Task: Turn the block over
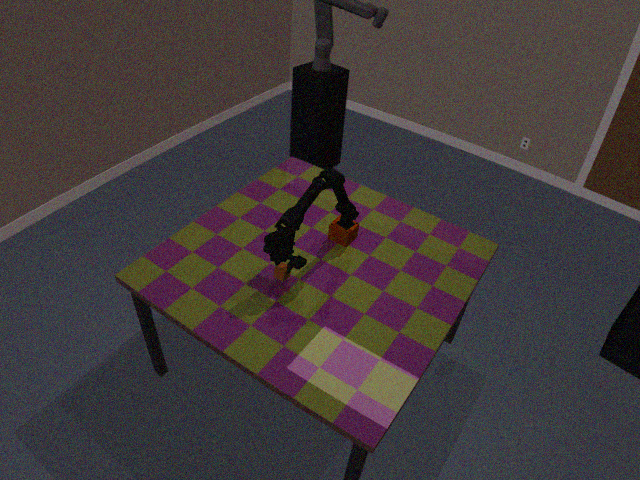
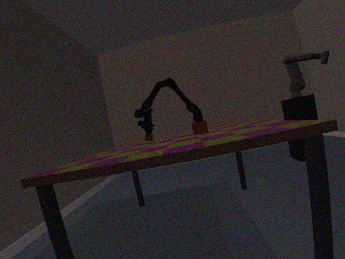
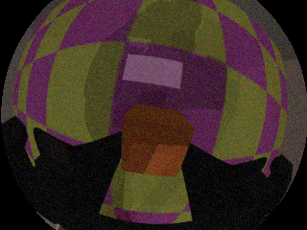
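Observation:
The orange block (image 1: 281, 271) (image 2: 148, 137) (image 3: 151, 131) is between the fingers of my gripper (image 1: 283, 265) (image 2: 148, 135) (image 3: 153, 141), which is shut on it. In the wrist view a dark finger stands against each side of the block, and its lower right part looks brighter. The block seems to be just above the checkered table (image 1: 346, 361) (image 2: 178, 157) (image 3: 67, 96); the gap is too small to judge surely. No marking can be made out on the faces that show; the underside and the gripped sides are hidden.
The arm's orange base (image 1: 343, 232) (image 2: 200, 127) stands on the table behind the gripper. A grey arm (image 1: 323, 36) (image 2: 296, 77) on a black pedestal (image 1: 317, 113) (image 2: 299, 107) stands beyond the table. A pale patch (image 3: 153, 71) shows on the table in the wrist view.

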